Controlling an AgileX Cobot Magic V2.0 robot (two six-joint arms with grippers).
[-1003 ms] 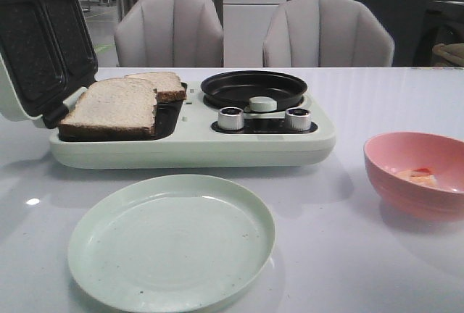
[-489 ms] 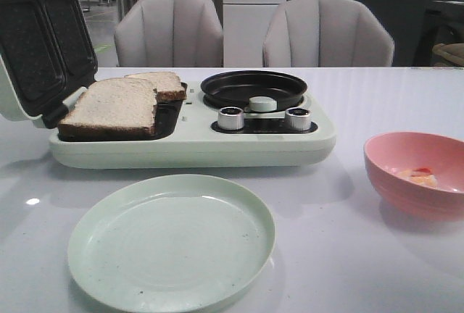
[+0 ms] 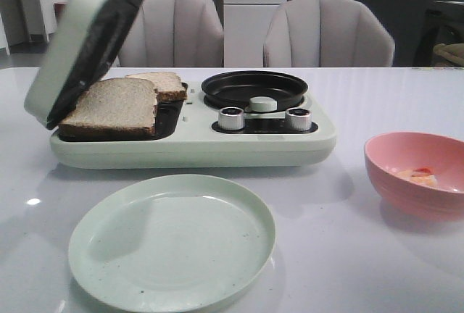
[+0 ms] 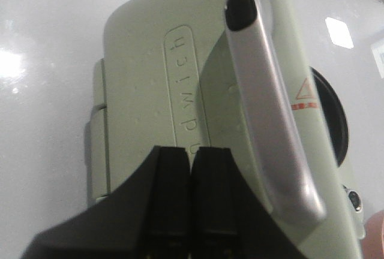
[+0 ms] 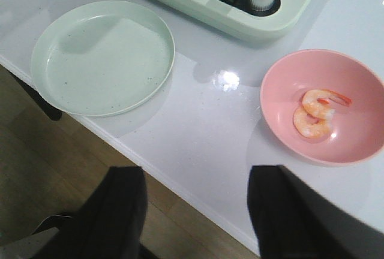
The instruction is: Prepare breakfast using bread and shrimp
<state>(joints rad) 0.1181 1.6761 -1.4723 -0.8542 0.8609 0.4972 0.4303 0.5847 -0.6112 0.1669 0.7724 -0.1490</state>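
Two bread slices [image 3: 112,103] lie overlapping on the dark left tray of the pale green sandwich maker [image 3: 188,146]. Its lid [image 3: 83,38] hangs half lowered over them. In the left wrist view my left gripper [image 4: 191,154] is nearly shut, its fingertips over the lid's outer face [image 4: 150,61] beside the silver handle [image 4: 270,109]. Two orange-pink shrimp [image 5: 318,112] lie in a pink bowl [image 5: 288,79] at the right; they also show in the front view [image 3: 417,175]. My right gripper [image 5: 195,178] is open and empty above the table's front edge.
A pale green plate [image 3: 170,237] sits at the front, also in the right wrist view [image 5: 102,55]. A black frying pan [image 3: 254,88] and two silver knobs [image 3: 230,118] are on the maker's right half. Two grey chairs [image 3: 326,30] stand behind the table.
The sandwich maker's lid has swung from fully open down toward the bread and now stands half closed. Bread, plate and bowl have not moved.
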